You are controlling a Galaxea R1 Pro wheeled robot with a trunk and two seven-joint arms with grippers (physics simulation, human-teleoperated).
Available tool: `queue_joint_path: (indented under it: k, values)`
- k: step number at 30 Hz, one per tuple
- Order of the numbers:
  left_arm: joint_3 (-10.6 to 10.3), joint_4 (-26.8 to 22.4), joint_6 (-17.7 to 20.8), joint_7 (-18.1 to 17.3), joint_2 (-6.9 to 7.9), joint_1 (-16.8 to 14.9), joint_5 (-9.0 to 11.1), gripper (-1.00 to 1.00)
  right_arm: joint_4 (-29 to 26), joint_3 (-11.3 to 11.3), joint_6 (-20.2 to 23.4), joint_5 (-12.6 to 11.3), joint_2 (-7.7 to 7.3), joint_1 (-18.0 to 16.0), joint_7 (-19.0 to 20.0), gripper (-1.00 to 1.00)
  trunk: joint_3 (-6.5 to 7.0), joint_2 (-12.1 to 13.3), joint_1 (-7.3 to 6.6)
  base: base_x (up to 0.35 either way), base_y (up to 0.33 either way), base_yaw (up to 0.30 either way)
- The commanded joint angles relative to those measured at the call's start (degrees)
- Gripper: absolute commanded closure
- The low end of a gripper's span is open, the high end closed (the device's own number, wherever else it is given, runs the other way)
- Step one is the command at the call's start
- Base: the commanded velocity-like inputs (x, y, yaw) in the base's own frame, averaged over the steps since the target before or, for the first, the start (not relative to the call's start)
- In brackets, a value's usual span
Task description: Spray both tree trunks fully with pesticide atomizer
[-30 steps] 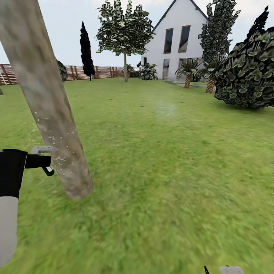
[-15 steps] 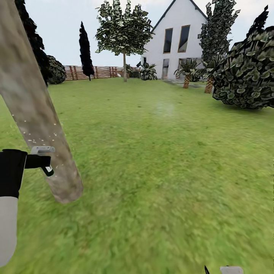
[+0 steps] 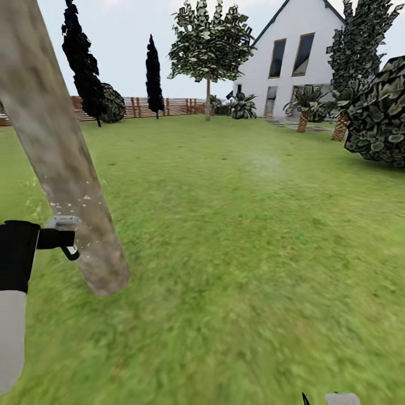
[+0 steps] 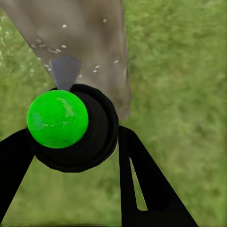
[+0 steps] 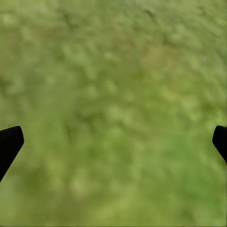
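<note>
My left gripper [image 3: 66, 241] is shut on the pesticide atomizer [image 3: 63, 223], a small dark bottle with a whitish spray head. It is held right beside the near tree trunk [image 3: 62, 169], a thick mottled grey-beige column leaning across the head view's left. Whitish specks dot the trunk just above the spray head. In the left wrist view the atomizer [image 4: 75, 127] shows its bright green spot between the black fingers [image 4: 146, 189], its nozzle facing the trunk [image 4: 90, 33]. My right gripper [image 5: 113, 142] hangs open over bare grass. A second tree [image 3: 209, 45] stands far off by the house.
The lawn [image 3: 242, 236] stretches wide ahead and to the right. A brown slat fence [image 3: 169, 106] edges the far side. A white house [image 3: 298, 62], short palms [image 3: 304, 107] and a big dark bush [image 3: 379, 124] lie at the right. Dark cypresses [image 3: 84, 67] stand at the back left.
The whole picture has shifted right, so the camera has turned left. The left gripper keeps the atomizer at the same spot beside the trunk.
</note>
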Motion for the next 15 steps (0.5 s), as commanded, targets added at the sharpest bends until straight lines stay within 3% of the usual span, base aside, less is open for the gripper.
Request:
queue_joint_path:
  k: [1, 5, 11, 15]
  values:
    - [0.00, 0.03, -0.04, 0.00, 0.00, 0.01, 0.00, 1.00, 0.00, -0.01, 0.00, 0.00, 0.00, 0.00, 0.00, -1.00, 0.00, 0.00, 0.00, 0.196, -0.231, 0.208]
    - [-0.03, 0.05, -0.09, 0.08, 0.00, 2.56, -0.02, 1.00, 0.00, -0.01, -0.01, 0.00, 0.00, -0.01, -0.01, -1.00, 0.00, 0.00, 0.00, 0.233, -0.191, 0.046]
    - [0.13, 0.02, -0.08, 0.17, 0.00, 2.75, -0.01, 1.00, 0.00, -0.01, 0.00, 0.00, 0.00, -0.01, -0.05, -1.00, 0.00, 0.00, 0.00, 0.228, -0.188, 0.004]
    - [0.26, 0.09, -0.03, 0.18, 0.08, 2.75, -0.08, 1.00, 0.00, -0.01, 0.00, 0.00, 0.00, 0.04, 0.01, -1.00, 0.00, 0.00, 0.00, 0.135, -0.246, 0.208]
